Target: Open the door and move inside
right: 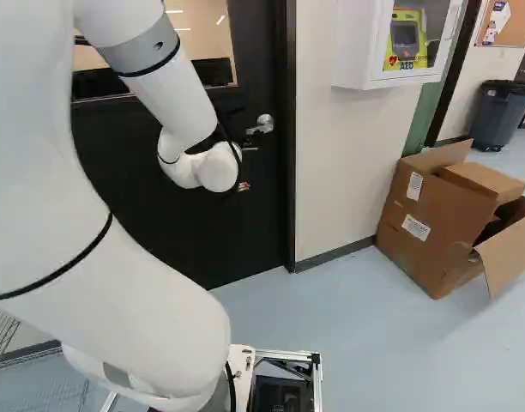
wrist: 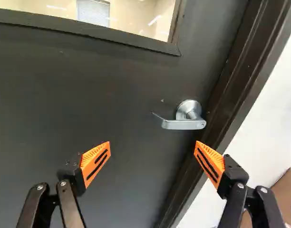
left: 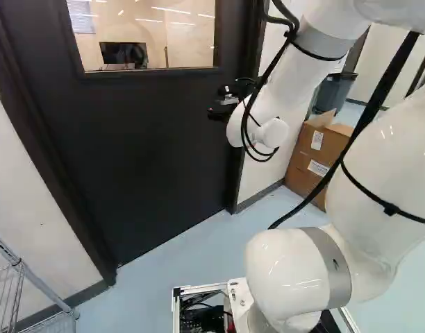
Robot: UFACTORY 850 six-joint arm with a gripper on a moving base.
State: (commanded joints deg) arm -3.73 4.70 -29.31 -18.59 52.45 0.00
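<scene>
My gripper (left: 225, 104) is held up in front of the black door (left: 150, 152), at about the height below its window. In the wrist view the gripper (wrist: 152, 148) stands open, its orange-padded fingers wide apart with nothing between them. The silver lever handle (wrist: 183, 122) lies ahead of the fingers, nearer the one on the door frame's side, and touches neither. The same handle (right: 261, 125) shows in the right base view, just beside the arm's wrist. The door stands closed in its dark frame (wrist: 231, 90).
Right of the door are a white wall (right: 340, 172) with a defibrillator cabinet (right: 374, 51), open cardboard boxes (right: 434, 223) on the floor and a grey bin (right: 496, 116). A wire rack (left: 14, 291) stands at the lower left of the left base view.
</scene>
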